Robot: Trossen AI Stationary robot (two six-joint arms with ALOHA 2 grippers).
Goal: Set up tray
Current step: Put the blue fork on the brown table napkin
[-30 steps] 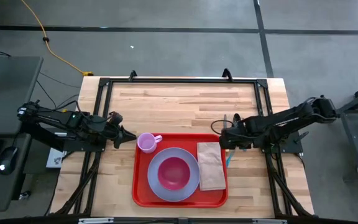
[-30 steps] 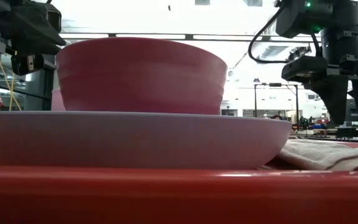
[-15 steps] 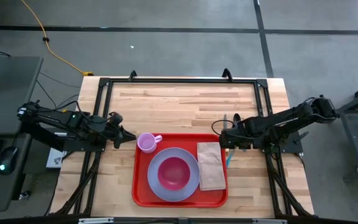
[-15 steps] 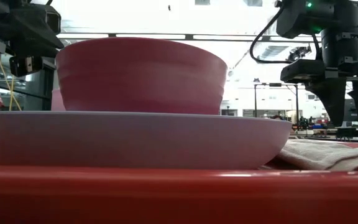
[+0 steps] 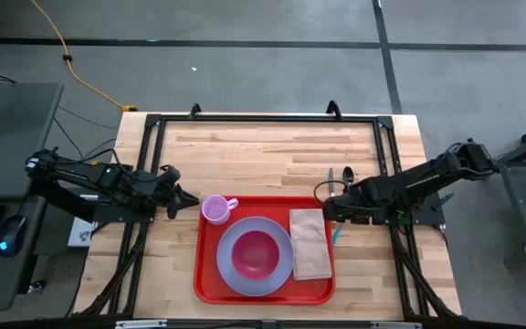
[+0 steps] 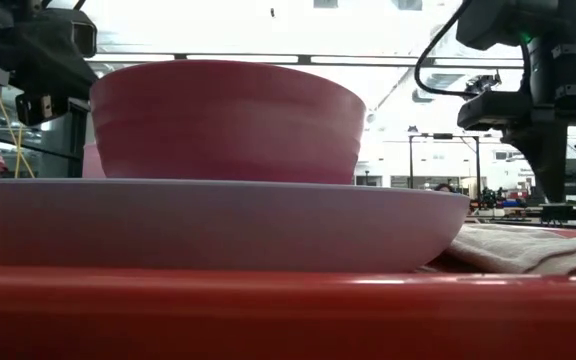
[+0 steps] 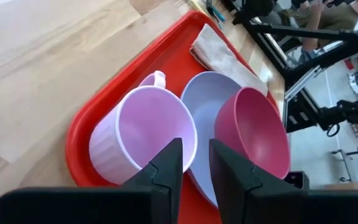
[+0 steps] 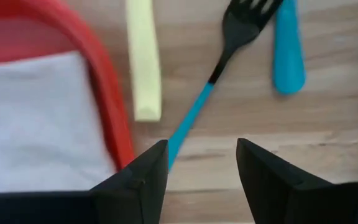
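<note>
My right claw (image 8: 197, 163), fingers apart, hangs just off the tray's right rim, over bare worktop (image 5: 272, 151) near its right edge. Between and beyond the fingers lies a fork (image 8: 225, 62) w/ black tines and blue handle; its handle end runs up against the tray (image 5: 210, 288) rim. Beside it: a pale yellow handle (image 8: 143, 59) and a blue handle (image 8: 289, 53), both flat on the wood; what utensils they belong to, can't tell.

My left claw (image 7: 194, 165), fingers a narrow gap apart and gripping nothing, hovers at the tray's left rim, facing a lilac mug (image 5: 215, 209) that stands in the tray's far-left corner.

The red tray sits at the near edge of the worktop, abt centre. On it: a lavender plate (image 5: 226, 270) w/ a pink bowl (image 5: 257, 254) in it, and a tan napkin (image 5: 310, 243) along the tray's right side, its left edge meeting the plate's rim.
</note>
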